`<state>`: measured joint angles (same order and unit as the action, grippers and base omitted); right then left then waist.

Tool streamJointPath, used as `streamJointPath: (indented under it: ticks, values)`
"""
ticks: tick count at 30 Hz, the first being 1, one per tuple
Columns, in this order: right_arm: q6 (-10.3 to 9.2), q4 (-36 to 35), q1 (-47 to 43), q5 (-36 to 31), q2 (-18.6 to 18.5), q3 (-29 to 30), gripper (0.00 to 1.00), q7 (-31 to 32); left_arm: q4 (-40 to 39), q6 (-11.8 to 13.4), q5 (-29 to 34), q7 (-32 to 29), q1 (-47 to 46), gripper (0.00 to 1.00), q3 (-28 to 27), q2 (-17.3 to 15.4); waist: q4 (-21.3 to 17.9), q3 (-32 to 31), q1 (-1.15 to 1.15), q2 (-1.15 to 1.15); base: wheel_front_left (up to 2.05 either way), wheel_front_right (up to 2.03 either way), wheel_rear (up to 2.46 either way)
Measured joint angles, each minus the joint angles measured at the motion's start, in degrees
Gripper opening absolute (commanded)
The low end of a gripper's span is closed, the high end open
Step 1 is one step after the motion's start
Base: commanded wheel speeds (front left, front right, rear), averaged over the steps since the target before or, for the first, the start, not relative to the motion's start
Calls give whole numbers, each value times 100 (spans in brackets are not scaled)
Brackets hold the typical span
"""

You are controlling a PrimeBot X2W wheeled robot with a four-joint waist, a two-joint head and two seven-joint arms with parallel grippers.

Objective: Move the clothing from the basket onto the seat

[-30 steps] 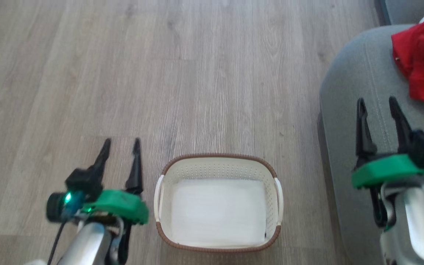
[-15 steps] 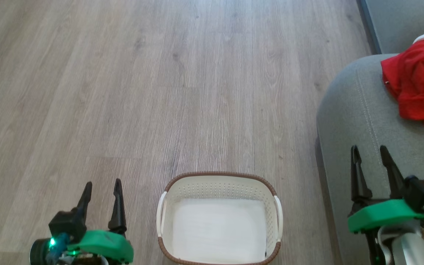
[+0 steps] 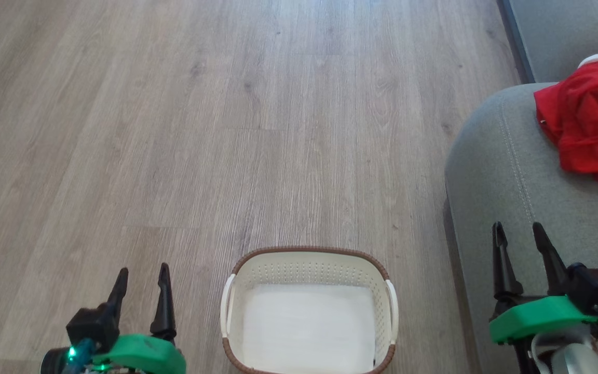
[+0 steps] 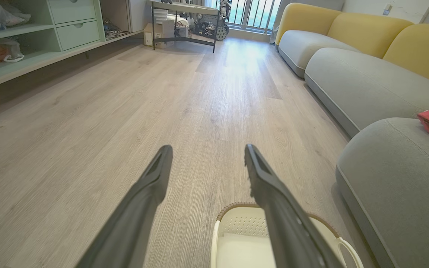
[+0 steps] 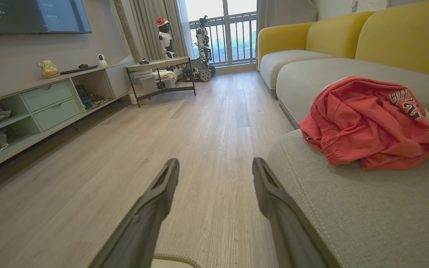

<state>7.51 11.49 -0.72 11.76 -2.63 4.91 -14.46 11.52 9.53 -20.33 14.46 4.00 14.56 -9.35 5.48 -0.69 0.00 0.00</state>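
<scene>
Clothing (image 3: pixel 589 124) lies on seat (image 3: pixel 491 171) beside wood floor (image 3: pixel 174 130).

One basket (image 3: pixel 307 267), near. One sofa (image 3: pixel 491 182), right. One heap of red clothing (image 3: pixel 587 124) on it; garments cannot be counted.

Red clothing (image 3: pixel 587 124); grey seat (image 3: pixel 496 171); cream, brown-rimmed basket (image 3: pixel 307 270); grey-brown wood-grain floor (image 3: pixel 174 130).

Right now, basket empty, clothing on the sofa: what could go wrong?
The clothing lies bunched near the rounded edge of the seat; it might slide off.
The open right gripper sits close to the seat; a swing could snag fabric.
The basket stands close ahead; driving forward might knock it.
</scene>
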Motion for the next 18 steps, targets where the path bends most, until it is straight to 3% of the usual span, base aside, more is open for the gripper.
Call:
streamJointPath:
  ticks: [18]
  values:
    - [0, 23, 1, 43, 5, 0, 100, 0, 34, -75, 57, 0, -3, 100, -26, 52, 29, 32, 0, 0, 0, 0, 0]
